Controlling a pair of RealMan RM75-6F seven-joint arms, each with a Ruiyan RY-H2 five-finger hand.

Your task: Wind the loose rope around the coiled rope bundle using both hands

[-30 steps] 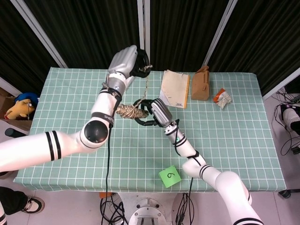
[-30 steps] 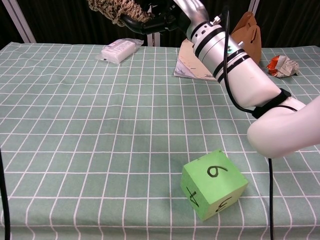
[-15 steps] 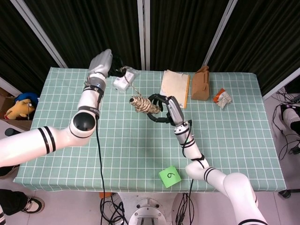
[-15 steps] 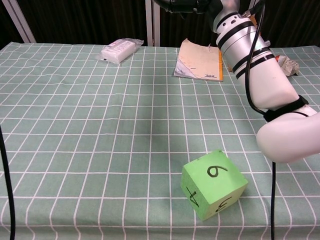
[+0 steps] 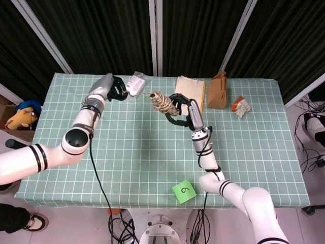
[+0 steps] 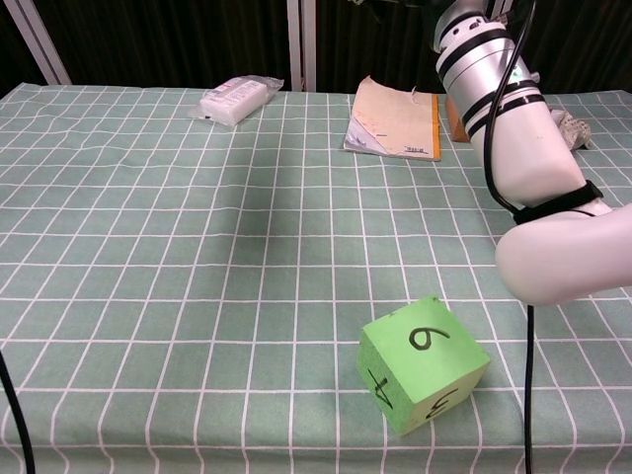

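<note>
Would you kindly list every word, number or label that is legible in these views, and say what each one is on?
"6": handwritten on the top face of the green cube.
A second handwritten mark, perhaps "4" lying sideways, on the cube's front left face; another on its front right face is cut off and unreadable.
Print on the white packet and the booklet: too small to read.

Even, bright overhead light fills both views, with no glare. Shadows are soft: a faint grey patch on the checked tablecloth [image 6: 148,247] at centre frame, a darker one under the green cube [image 6: 423,363]. The black curtains [image 5: 101,30] across the top lose detail. Focus is sharp throughout.
</note>
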